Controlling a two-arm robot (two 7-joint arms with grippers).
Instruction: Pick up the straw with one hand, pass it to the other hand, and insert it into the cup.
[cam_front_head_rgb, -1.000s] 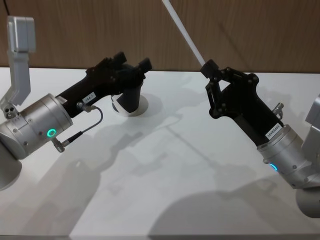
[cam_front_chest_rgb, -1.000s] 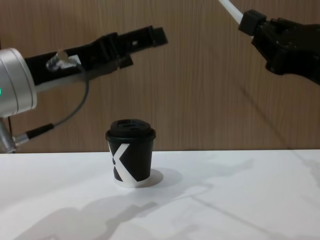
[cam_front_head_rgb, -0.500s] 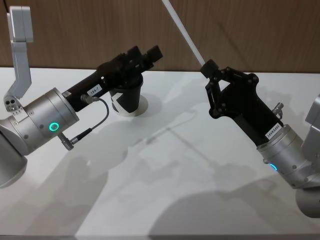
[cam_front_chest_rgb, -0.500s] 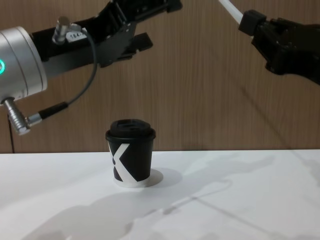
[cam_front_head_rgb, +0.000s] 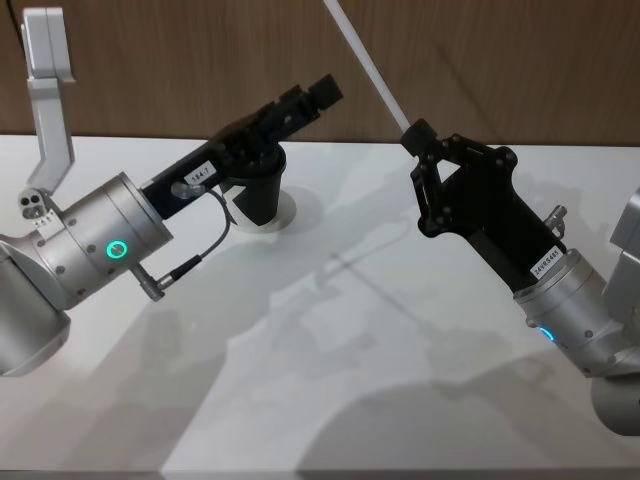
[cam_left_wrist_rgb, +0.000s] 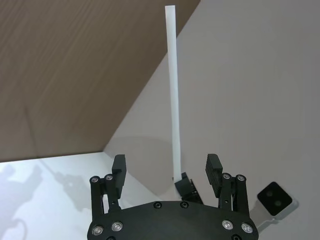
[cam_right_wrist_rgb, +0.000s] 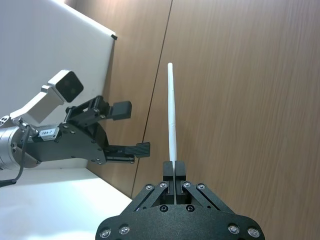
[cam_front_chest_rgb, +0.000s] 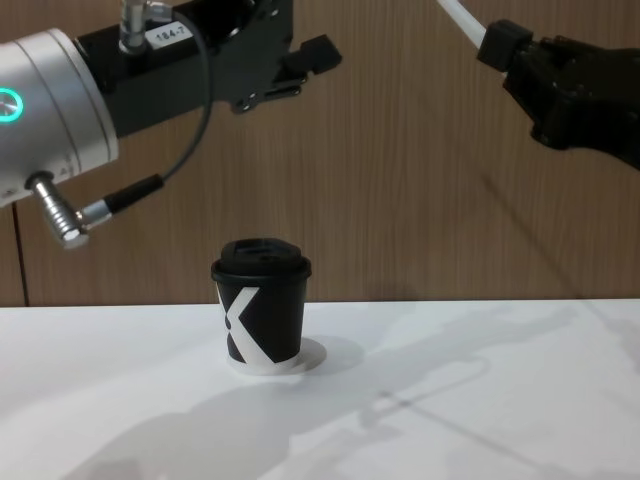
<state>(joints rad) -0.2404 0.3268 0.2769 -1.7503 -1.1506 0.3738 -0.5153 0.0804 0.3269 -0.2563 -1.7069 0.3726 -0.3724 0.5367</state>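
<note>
The straw (cam_front_head_rgb: 365, 65) is a thin whitish tube that slants up and to the left out of my right gripper (cam_front_head_rgb: 413, 134), which is shut on its lower end above the table's right side. The right wrist view has the straw (cam_right_wrist_rgb: 171, 115) standing straight out from the closed pads (cam_right_wrist_rgb: 170, 179). My left gripper (cam_front_head_rgb: 315, 97) is open in the air above the cup, a short way left of the straw. Through its spread fingers (cam_left_wrist_rgb: 119, 167) I see the straw (cam_left_wrist_rgb: 172, 100) farther off, untouched. The black cup (cam_front_chest_rgb: 262, 312) with its white K mark and domed lid stands upright on the table.
The white table (cam_front_head_rgb: 350, 330) stretches wide in front of the cup. A brown wood-panelled wall (cam_front_chest_rgb: 420, 180) rises right behind it. The left arm's black cable (cam_front_head_rgb: 205, 245) with a metal plug hangs under its wrist.
My left arm has lifted and reached further right, bringing its open gripper from just over the cup up towards the straw. The right gripper and the straw have stayed still.
</note>
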